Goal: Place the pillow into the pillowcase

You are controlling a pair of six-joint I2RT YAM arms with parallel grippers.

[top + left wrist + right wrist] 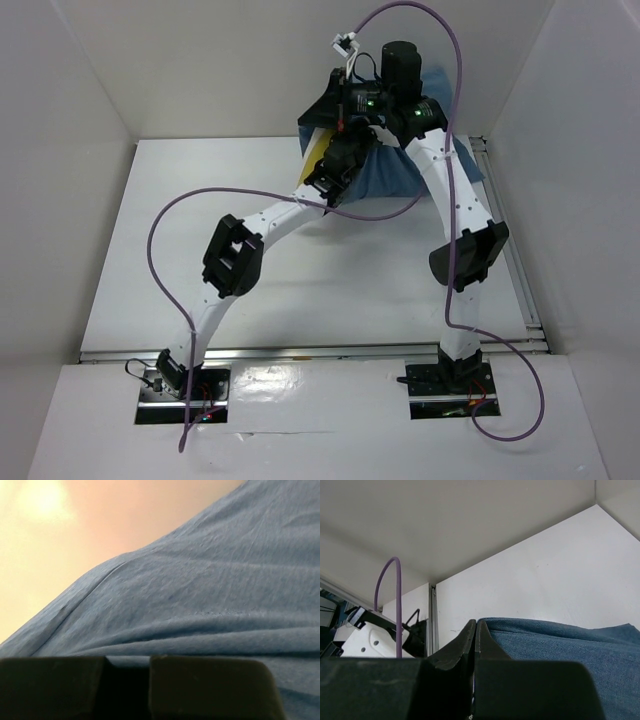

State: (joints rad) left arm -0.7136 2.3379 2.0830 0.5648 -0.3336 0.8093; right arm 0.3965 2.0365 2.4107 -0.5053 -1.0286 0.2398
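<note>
Overhead view: both arms reach from their bases at the bottom of the frame to the upper centre, where they converge on the pillowcase (400,178), a dusty-blue wrinkled mass held up above the far edge of the white table (200,250), close to the back wall. Of the pillow (316,152) only a short yellow strip shows, at the left border of the blue cloth just beside the dark wrist housings; the rest of it is hidden by cloth and arms, so how far it sits inside cannot be told. Purple cables (170,270) loop from each base up over the arms. Left wrist view: blue fabric fills about half the frame, creased in long diagonal folds. The left gripper (150,662) lies along the bottom edge with its dark finger blocks drawn together and its tips in front of the fabric; whether any cloth is pinched between them cannot be told. Right wrist view: the right gripper (475,627) is clenched, its two black fingers (487,647) meeting at a point in the lower centre, and the hemmed edge of the pillowcase starts right at that point and runs to the lower right, so the cloth is nipped there.
</note>
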